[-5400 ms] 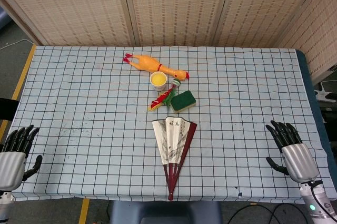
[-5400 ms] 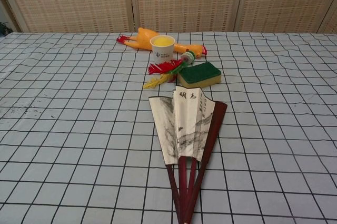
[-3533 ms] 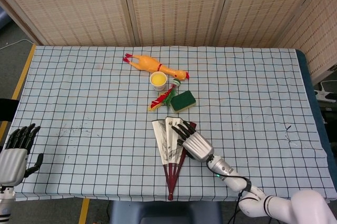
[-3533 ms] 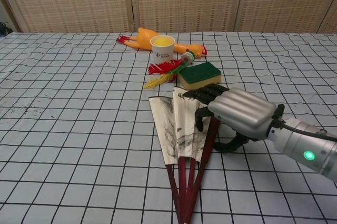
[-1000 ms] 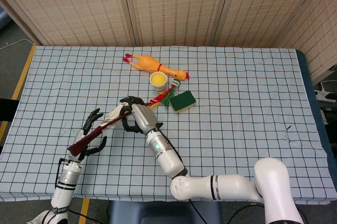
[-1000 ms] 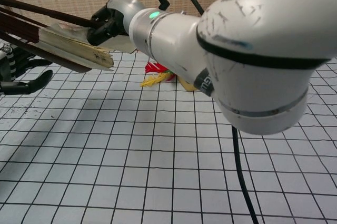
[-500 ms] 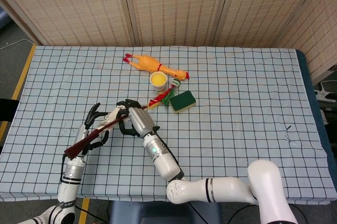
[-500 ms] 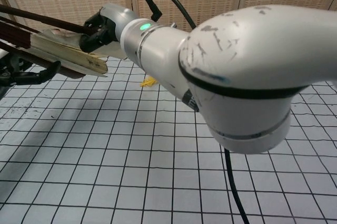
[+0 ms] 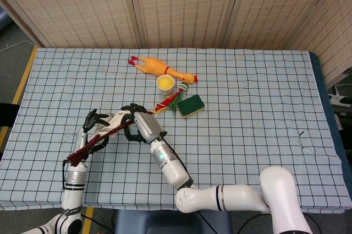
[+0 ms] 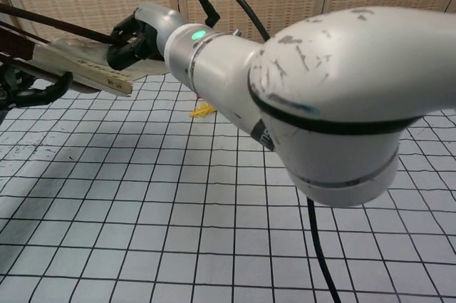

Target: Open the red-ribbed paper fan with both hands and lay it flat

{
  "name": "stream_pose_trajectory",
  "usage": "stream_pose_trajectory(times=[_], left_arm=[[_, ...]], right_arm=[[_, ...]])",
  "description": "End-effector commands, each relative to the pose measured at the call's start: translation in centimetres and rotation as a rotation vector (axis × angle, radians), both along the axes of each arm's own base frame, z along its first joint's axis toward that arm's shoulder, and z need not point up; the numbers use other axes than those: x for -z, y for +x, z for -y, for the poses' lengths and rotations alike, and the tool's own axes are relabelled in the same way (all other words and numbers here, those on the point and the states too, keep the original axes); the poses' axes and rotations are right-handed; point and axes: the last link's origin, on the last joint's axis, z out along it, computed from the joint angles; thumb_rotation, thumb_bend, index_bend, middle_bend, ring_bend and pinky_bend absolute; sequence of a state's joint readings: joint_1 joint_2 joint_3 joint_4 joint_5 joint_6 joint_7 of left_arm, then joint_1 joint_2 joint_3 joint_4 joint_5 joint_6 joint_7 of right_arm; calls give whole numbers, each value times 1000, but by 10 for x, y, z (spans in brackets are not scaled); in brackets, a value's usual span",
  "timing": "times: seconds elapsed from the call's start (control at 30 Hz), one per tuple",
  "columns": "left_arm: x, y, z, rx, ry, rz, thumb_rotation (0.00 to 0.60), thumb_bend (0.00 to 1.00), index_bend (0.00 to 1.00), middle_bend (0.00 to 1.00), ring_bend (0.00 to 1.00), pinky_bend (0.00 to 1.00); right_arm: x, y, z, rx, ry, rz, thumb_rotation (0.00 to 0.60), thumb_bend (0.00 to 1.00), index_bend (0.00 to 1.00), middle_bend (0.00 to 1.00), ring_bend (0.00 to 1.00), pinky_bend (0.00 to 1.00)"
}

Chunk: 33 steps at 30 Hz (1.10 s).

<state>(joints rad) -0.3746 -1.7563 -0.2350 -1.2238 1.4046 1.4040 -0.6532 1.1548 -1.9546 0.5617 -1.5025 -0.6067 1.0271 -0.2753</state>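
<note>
In the head view, the right hand (image 9: pixel 141 124) grips the paper end of the red-ribbed paper fan (image 9: pixel 102 137), nearly closed and lifted over the checked table (image 9: pixel 247 113). The left hand (image 9: pixel 92 126) sits at the fan's dark ribs with fingers partly curled; whether it grips them cannot be told. A rubber chicken (image 9: pixel 162 69), yellow cup (image 9: pixel 165 84) and green sponge (image 9: pixel 191 105) lie beyond.

In the chest view, the right hand (image 10: pixel 139 36) clasps the fan (image 10: pixel 75 66) at upper left, raised off the cloth. The left hand (image 10: pixel 25 93) shows at the edge, fingers partly curled under the ribs.
</note>
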Motion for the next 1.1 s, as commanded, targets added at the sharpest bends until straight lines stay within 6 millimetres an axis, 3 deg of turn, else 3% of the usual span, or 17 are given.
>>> stream_pose_trajectory(times=[0.03,0.4,0.73,1.1], left_arm=[[-2,-5,-1,-14,-3,-13,600,518,693,362,102,119],[-10,-13,-3,-25,17,-45,600,516,666,363,110,119],[-28,-25,-7,-59,122,-135,600,507,626,360,129,119],[-45,-44,-9,-71,215,-224,600,501,581,312,131,100]], right_arm=[[-12,-7,4,-7,-29,-5,600,715,716,140,0,0],[-57,-43,18,-29,-137,-80,600,715,716,139,0,0],[-94,-73,13,-72,-238,-139,600,715,716,139,0,0],[-122,-110,2,-59,-335,-139,600,715,704,139,0,0]])
